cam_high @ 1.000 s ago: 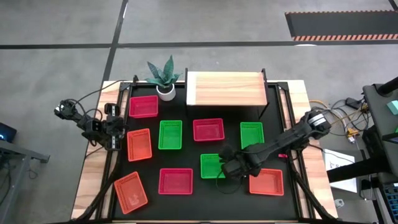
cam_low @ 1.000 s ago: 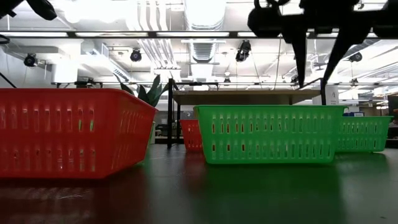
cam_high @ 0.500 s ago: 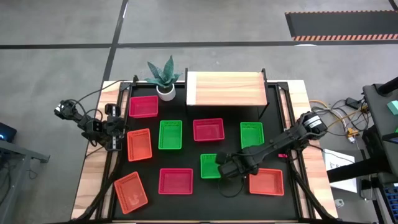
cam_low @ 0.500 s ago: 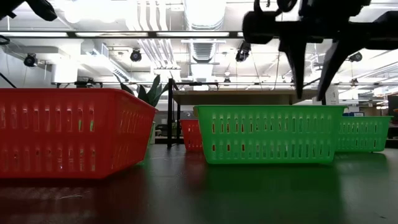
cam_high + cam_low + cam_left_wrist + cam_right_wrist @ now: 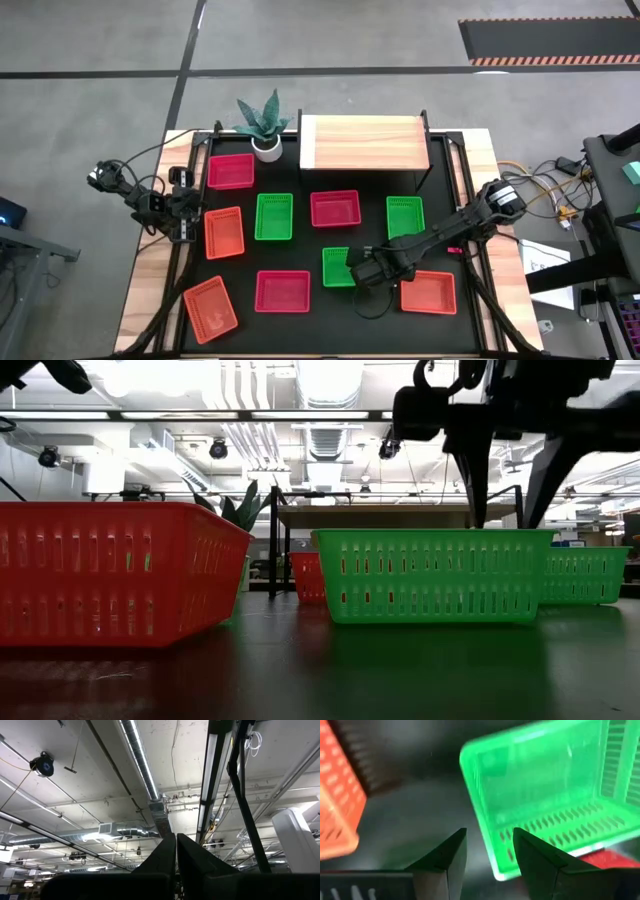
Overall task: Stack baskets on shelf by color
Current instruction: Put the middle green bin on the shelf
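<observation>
Several orange, green and red baskets lie on the black mat. The pale-wood shelf point(image 5: 365, 143) stands at the far edge with nothing on it. My right gripper point(image 5: 358, 268) is open just above the right end of the near green basket point(image 5: 338, 267). In the low view its fingertips point(image 5: 503, 520) hang at the height of that basket's rim point(image 5: 435, 533). In the right wrist view the fingers point(image 5: 490, 855) stand either side of the basket's end wall point(image 5: 492, 840). My left gripper point(image 5: 190, 222) waits at the table's left edge, shut point(image 5: 176, 851) and pointing up at the ceiling.
Close to the right gripper are an orange basket point(image 5: 428, 292) to its right and a red basket point(image 5: 282, 291) to its left. Farther off lie a red basket point(image 5: 335, 208) and a green basket point(image 5: 405, 216). A potted plant point(image 5: 262, 125) stands left of the shelf.
My right gripper has gone a little toward the table's left edge and down, from above the mat beside the near green basket to just over its right end. No basket has moved.
</observation>
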